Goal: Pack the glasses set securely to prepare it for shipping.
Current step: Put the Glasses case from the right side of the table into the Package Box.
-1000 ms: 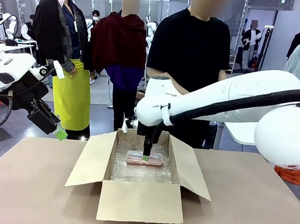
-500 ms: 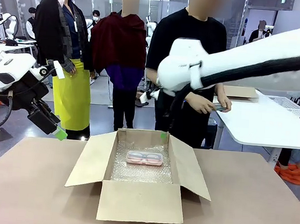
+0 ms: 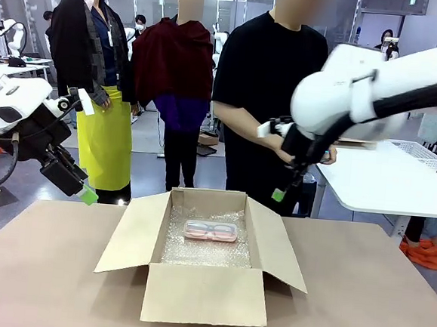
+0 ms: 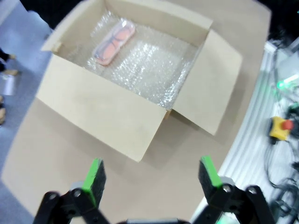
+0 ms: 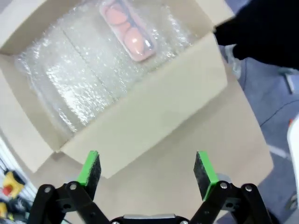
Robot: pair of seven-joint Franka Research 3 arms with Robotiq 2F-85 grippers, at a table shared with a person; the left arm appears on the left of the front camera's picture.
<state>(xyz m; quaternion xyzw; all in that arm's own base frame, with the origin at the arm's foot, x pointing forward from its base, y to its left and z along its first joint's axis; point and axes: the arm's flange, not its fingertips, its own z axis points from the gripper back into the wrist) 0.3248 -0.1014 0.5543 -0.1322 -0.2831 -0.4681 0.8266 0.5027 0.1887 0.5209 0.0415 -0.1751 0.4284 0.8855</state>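
R gripper (image 5: 147, 170): jaws wide apart, empty, hanging above the far-right corner of the cardboard box (image 3: 204, 295), near the person (image 3: 263, 76), drawing back to the right after placing the case. L gripper (image 4: 152, 175): also fully spread, holds nothing, parked high on the left, clear of the box. Pink glasses case (image 3: 210, 230) lies flat on bubble wrap (image 3: 200, 254) at the box's far end, cushioned. Flaps open, not sealed yet.

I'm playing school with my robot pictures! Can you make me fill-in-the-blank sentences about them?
The case in the box is ___.
The box is lined with ___.
Both pairs of jaws stand ___.
Missing words: pink; bubble wrap; open.
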